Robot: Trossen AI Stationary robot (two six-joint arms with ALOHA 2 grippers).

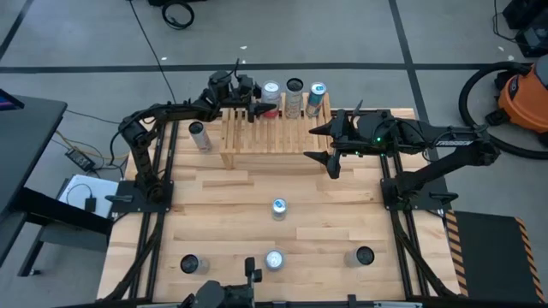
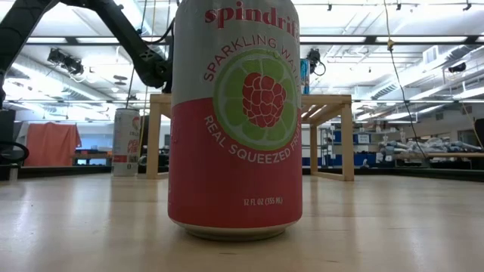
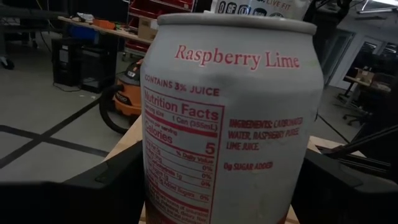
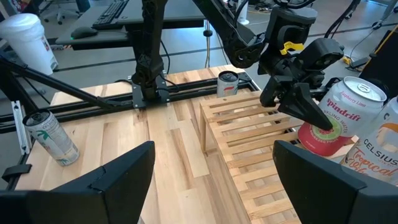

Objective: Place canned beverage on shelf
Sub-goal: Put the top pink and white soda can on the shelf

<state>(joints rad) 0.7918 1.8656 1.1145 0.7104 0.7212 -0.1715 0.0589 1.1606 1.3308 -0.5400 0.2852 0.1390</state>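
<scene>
The pale wood slatted shelf [image 1: 274, 135] stands at the table's far middle; it also shows in the right wrist view [image 4: 249, 143]. My left gripper [image 1: 257, 108] is shut on a white-and-red Spindrift raspberry lime can [image 4: 333, 115] at the shelf's far left part. The can fills the left wrist view [image 3: 230, 118]. Two more cans [image 1: 294, 96] [image 1: 318, 96] stand to its right on the shelf. My right gripper [image 1: 325, 145] hangs open and empty over the shelf's right end, its fingers wide apart [image 4: 211, 186]. My left gripper pinches the can's side wall [image 4: 311, 121] between its two fingers [image 4: 298, 102], one on each side of the can. The fingers come about level from the table's left. The can stands roughly upright; whether its base [image 4: 317, 148] rests on the slats, I cannot tell.
Loose cans stand on the table: one left of the shelf [image 1: 199, 135], one at the middle [image 1: 279, 208], three along the near edge [image 1: 189, 263] [image 1: 274, 259] [image 1: 365, 255]. The near middle one fills the low view [image 2: 234, 121]. An orange vacuum [image 1: 522, 94] stands off the table's right.
</scene>
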